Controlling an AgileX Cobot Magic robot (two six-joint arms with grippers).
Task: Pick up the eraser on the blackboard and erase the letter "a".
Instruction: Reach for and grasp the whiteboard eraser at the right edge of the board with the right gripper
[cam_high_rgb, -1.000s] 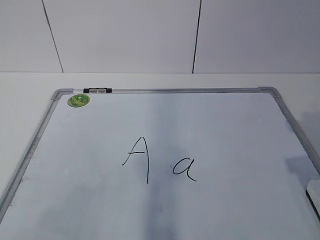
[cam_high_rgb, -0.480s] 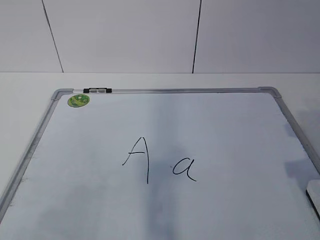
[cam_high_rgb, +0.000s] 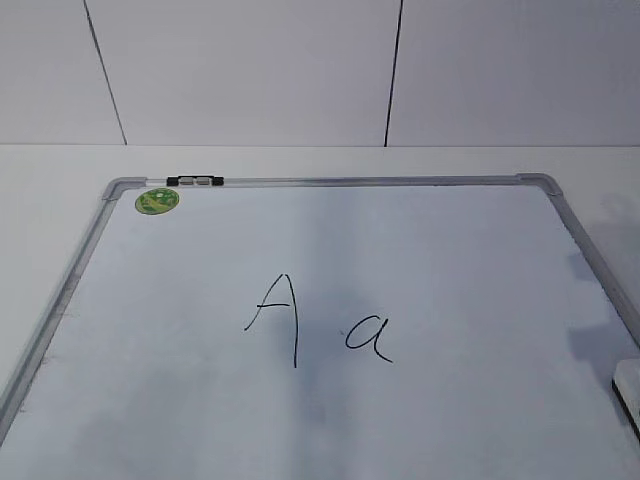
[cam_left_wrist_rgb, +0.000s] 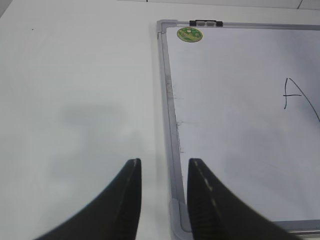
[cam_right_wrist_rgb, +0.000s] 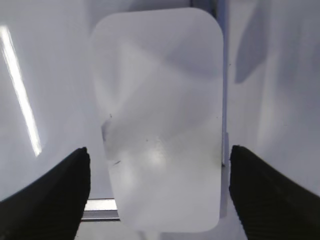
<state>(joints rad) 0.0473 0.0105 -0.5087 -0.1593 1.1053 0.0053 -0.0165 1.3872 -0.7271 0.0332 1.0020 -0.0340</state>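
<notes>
While the left pincer (cam_left_wrist_rgb: 162, 200) idled half-spread and empty over the board's left frame, the eraser (cam_right_wrist_rgb: 159, 117) lay directly under the widely spread, empty right pincer (cam_right_wrist_rgb: 159, 187), between its fingers, long axis running crosswise to their gap.

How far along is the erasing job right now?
Nothing is erased yet: the letter "a" sits intact on the blackboard. In hand: the right gripper hovers open, straddling the eraser, not yet gripping. The left gripper idles by the frame. Left: grasp, lift, wipe.
</notes>
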